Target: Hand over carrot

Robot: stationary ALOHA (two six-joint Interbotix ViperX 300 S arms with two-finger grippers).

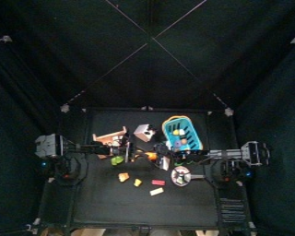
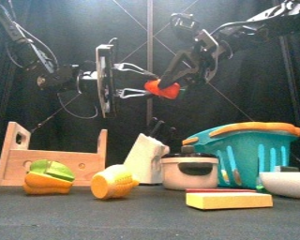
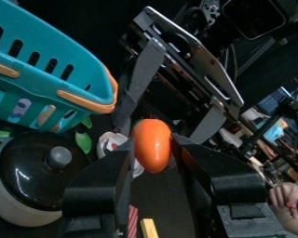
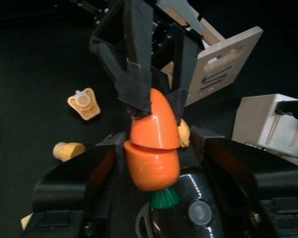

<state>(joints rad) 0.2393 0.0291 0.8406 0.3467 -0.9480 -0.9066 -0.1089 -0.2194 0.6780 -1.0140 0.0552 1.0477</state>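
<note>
The carrot [image 2: 163, 89] is a small bright orange piece held in mid-air above the table, between the two arms. My right gripper [image 2: 178, 81] comes in from the right and is closing around the carrot's thick end; the right wrist view shows the carrot [image 4: 155, 139] between its jaws [image 4: 155, 165], green stub towards the wrist. My left gripper [image 2: 145, 82] reaches in from the left, its jaws holding the carrot's tip. In the left wrist view the carrot [image 3: 152, 147] stands between the left gripper's [image 3: 152, 178] jaws, with the right gripper behind it.
On the table below stand a wooden rack [image 2: 40, 155], a green and orange toy [image 2: 50, 175], a yellow-orange piece [image 2: 115, 181], a white block [image 2: 146, 155], a small pot [image 2: 190, 173], a teal basket [image 2: 240, 150], a flat yellow block [image 2: 228, 199] and a white bowl [image 2: 288, 183].
</note>
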